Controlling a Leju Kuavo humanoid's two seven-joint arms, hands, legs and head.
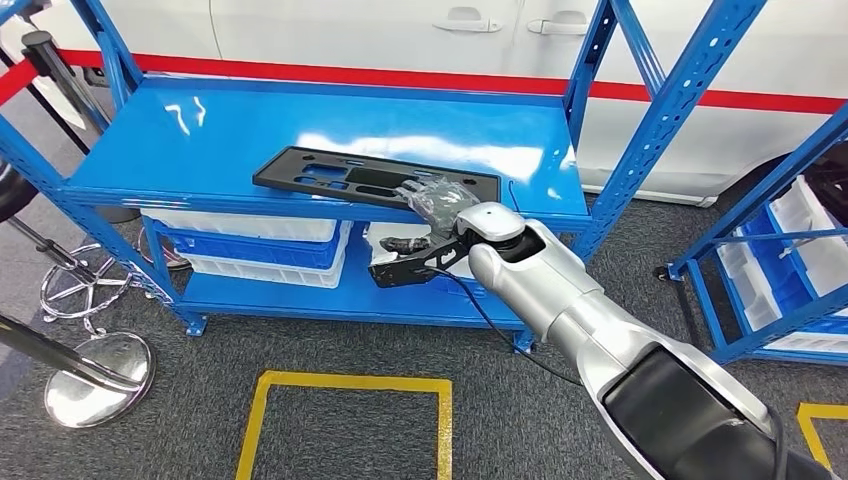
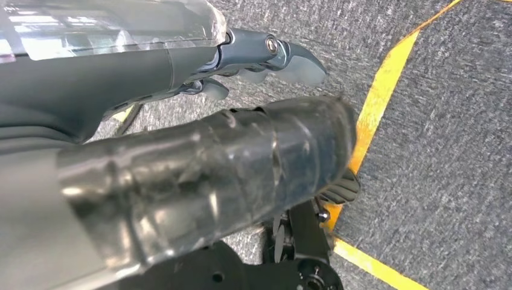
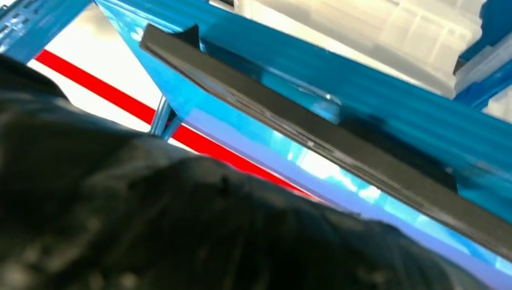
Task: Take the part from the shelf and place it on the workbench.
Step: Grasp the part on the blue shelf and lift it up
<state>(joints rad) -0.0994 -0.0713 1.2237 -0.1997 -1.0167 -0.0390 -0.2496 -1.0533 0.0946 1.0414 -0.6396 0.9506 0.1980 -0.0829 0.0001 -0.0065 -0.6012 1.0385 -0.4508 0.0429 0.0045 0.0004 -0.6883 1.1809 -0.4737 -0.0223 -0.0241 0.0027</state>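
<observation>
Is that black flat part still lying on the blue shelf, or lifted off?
Lying flat on the shelf. The part rests on its top; the right robot hand is at its near end.

Bright even light, white glare on the blue shelf (image 1: 300,130) (wrist views blurred).

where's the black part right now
In the head view, the black part lies flat on the blue shelf's top level, front right, with the right hand at its right end.

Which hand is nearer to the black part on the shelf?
The right hand rests at the black part's near end on the shelf. The left hand hangs over the floor.
</observation>
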